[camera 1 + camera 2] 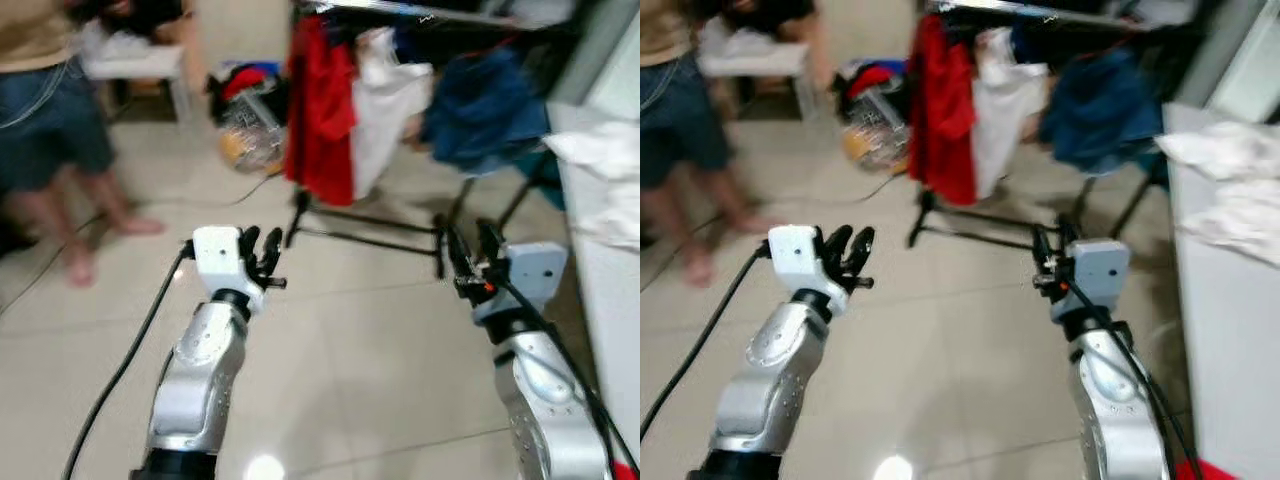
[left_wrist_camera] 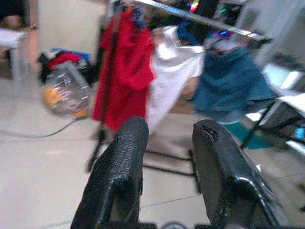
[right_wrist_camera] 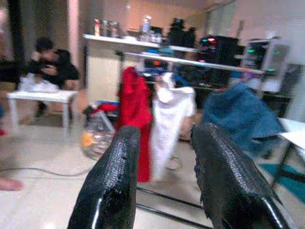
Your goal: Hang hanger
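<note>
Left eye view: both arms are raised toward a clothes rack (image 1: 420, 12) across the tiled floor (image 1: 340, 340). The left gripper (image 1: 264, 252) and right gripper (image 1: 470, 255) have their fingers spread with nothing between them, as both wrist views confirm. The rack carries a red garment (image 1: 320, 110), a white garment (image 1: 375, 105) and a blue garment (image 1: 485, 110); any hangers are hidden under the clothes, and no loose hanger can be made out.

Risks, as judgement: with no hanger held, the task cannot advance until one is found. The frames are blurred, so aim at the thin rail (image 2: 190, 16) may be poor. The rack's floor bars (image 1: 370, 235) lie near the robot's path and could trip it, and a person (image 1: 50, 120) stands at the left.

Containers: a clear bag (image 1: 250, 130) sits beside the rack, holding something orange; its other contents are unclear.
</note>
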